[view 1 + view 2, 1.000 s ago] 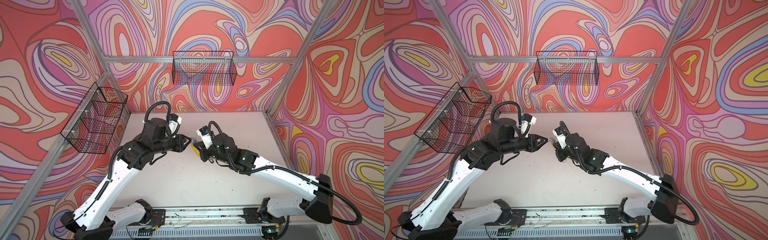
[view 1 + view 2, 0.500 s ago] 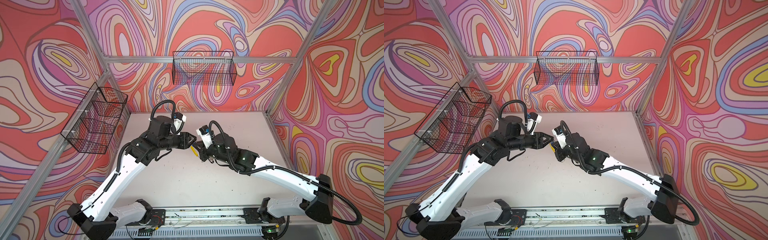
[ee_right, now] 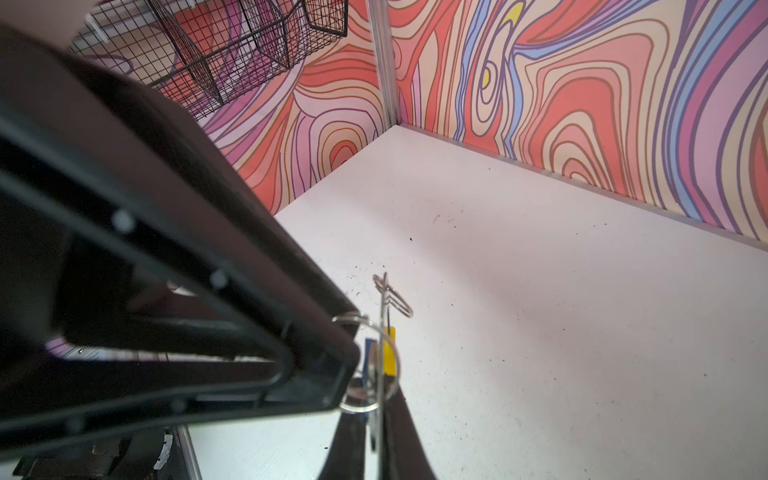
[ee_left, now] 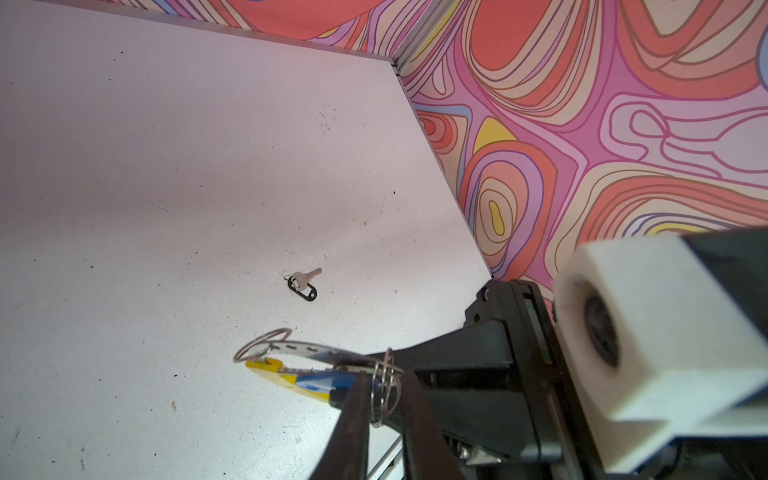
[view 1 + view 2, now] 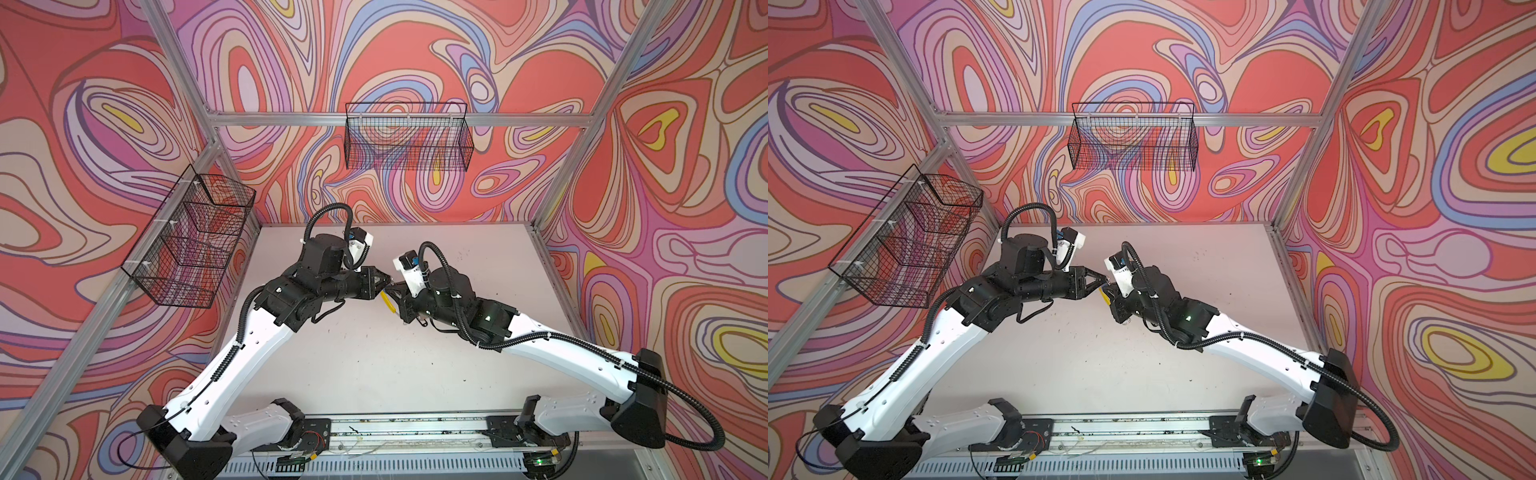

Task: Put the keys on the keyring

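- Back-wall basket [image 5: 407,141]: 1 long black wire basket, hung on the rear frame rail above the desk [image 5: 374,353]. The wall pattern shows through its mesh.
- Side-wall basket [image 5: 191,241]: 1 black wire basket on the left wall, divided into compartments. The wall pattern shows through here too.
- Keyring [image 4: 299,347]: a grey perforated band with a yellow sleeve [image 4: 278,374] over 1 arc, held clear of the desk at mid-desk, between the 2 arms.
- Right pincer [image 3: 374,403]: closed on the keyring, which stands edge-on between its fingers.
- Left pincer [image 4: 385,378]: tip to tip with the right pincer. Its fingers stand close together with 1 wire loop [image 4: 384,390] of the keyring's rim between them. Whether they pinch it cannot be told.
- Blue tag [image 4: 318,380]: just beside a left-pincer finger, against the yellow sleeve. Its key cannot be made out.
- Black-tag key [image 4: 305,284]: flat on the desk, well apart from the keyring and both pincers.
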`<state>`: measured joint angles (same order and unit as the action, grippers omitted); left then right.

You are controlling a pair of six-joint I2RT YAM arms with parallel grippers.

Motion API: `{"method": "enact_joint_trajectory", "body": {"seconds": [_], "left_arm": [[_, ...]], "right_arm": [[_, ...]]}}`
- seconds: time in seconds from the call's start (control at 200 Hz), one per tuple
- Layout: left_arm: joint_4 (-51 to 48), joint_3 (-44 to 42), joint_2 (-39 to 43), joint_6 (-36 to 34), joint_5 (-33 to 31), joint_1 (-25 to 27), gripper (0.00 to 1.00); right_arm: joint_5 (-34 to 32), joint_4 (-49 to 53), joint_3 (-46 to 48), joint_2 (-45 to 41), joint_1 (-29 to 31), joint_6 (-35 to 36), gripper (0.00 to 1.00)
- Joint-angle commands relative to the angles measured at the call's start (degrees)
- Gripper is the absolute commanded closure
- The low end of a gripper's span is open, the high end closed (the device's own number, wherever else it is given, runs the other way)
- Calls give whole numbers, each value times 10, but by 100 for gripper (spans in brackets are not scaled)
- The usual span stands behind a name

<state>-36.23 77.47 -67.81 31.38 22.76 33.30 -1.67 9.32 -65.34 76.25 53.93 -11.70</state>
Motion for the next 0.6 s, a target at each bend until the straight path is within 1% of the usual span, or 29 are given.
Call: {"method": "enact_joint_trajectory", "body": {"seconds": [0.0, 0.165, 0.205, 0.325, 0.396, 0.476, 0.596], "left_arm": [[22, -2, 3, 6, 5, -1, 84], [26, -1, -1, 8, 11, -1, 85], [27, -1, -1, 9, 15, -1, 87], [25, -1, -1, 8, 18, -1, 100], [15, 4, 0, 4, 16, -1, 100], [-17, 23, -4, -11, 12, -1, 100], [-106, 72, -25, -48, 10, -2, 100]], "right_arm": [[1, -19, 7, -10, 0, -5, 100], [-2, -18, 7, -12, 0, -5, 100], [-2, -18, 7, -12, 0, -4, 100], [-5, -17, 7, -11, 0, -4, 100], [-11, -15, 7, -11, 0, -2, 100], [-33, -7, 3, -5, 0, 8, 100], [-99, -2, -5, 4, 0, 36, 100]]}}
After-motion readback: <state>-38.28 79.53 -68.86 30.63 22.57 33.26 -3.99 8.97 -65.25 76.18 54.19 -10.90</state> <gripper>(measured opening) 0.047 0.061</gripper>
